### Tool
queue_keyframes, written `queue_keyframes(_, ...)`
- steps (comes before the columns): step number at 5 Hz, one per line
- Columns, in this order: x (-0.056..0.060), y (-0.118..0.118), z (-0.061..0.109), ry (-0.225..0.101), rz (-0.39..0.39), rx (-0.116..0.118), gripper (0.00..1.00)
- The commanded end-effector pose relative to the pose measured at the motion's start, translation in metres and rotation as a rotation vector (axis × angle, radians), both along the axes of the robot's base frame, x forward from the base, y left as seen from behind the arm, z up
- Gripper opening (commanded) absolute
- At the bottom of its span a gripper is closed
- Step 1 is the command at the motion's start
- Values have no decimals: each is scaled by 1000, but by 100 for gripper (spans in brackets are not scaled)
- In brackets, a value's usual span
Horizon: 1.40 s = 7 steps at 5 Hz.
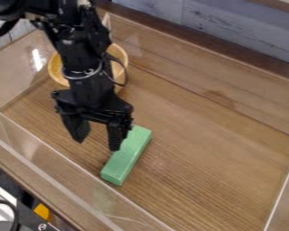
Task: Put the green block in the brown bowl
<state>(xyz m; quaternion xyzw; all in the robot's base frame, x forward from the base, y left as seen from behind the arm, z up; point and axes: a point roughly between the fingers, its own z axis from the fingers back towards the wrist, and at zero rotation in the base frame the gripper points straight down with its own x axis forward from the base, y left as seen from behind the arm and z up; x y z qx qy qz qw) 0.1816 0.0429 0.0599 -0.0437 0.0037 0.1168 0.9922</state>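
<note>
- Green block [126,155] lies flat on the wooden table [219,117], long faces level, on the near side of the brown bowl [116,61] and well apart from it. You have not lifted it; no part of it is off the surface.
- Your gripper [97,140] points straight down, with its two dark fingers spread wide and nothing between them. The jaws are released, not clamped on anything.
- Relative to the green block, the gripper stands at the block's far end and a little to its left. One finger [116,138] sits just beside or over that end; from this view I cannot tell whether it touches the block.
- The brown bowl sits behind the arm [80,54] and is largely hidden by it. Only part of the rim shows, so I cannot confirm what, if anything, is inside; no green shows there.
- Finding on progress: the task is at the approach stage. Nothing of the transfer is done.
- Outstanding, in my judgement: you must centre the open fingers across the block's narrow width, lower, close, lift, carry it to the brown bowl and let go.
- Note: the block looks about as long as the bowl is wide, so an end-heavy grasp may tip it on the rim.
</note>
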Motion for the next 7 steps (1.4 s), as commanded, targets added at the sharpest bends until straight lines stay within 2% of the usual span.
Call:
queue_keyframes(1,6,-5,-2,-30,-21,6,100)
queue_keyframes(2,4,-13,-10,-28,-39,4,100)
queue_keyframes(4,-3,-10,5,-24,-78,1,100)
queue_keyframes(6,8,-33,-15,-20,51,0,100)
queue_keyframes(7,10,-34,-26,-14,69,5,100)
